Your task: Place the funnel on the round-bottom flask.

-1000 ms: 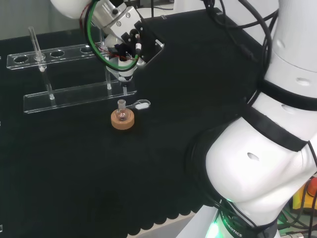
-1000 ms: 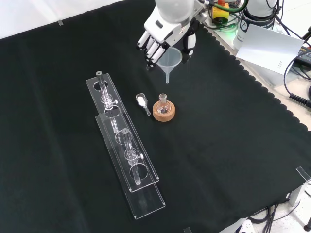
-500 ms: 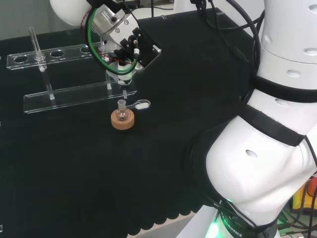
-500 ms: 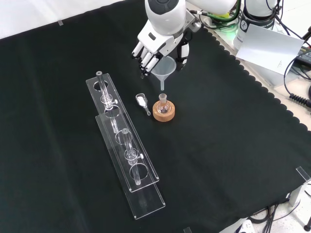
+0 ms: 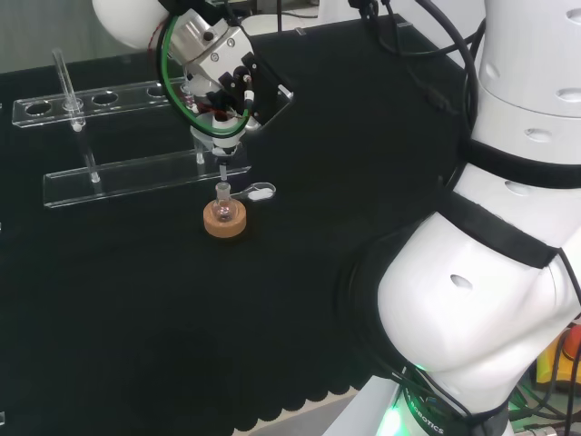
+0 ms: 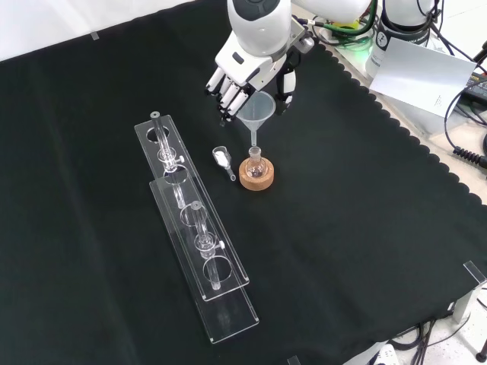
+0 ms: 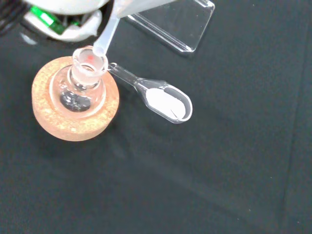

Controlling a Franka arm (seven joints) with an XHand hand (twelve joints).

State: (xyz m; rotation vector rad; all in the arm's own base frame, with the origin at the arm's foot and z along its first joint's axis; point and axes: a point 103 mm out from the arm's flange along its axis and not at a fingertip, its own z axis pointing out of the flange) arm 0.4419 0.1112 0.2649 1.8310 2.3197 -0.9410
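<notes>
The funnel (image 6: 259,111) is held upright in the curled fingers (image 6: 230,95) of the hand (image 6: 247,72), its stem tip placed right at the mouth of the round-bottom flask (image 6: 255,161), as seen in the wrist view. The flask is seated on a cork ring (image 6: 256,176). Just beside the ring, a clear scoop (image 6: 223,160) with white powder is laid on the black cloth (image 6: 350,228). A clear tube rack (image 6: 194,228) is seen left of these in the front view.

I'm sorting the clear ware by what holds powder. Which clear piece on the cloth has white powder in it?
The small scoop, lying flat beside the cork ring. White powder fills its bowl; the flask on the ring shows none.
</notes>
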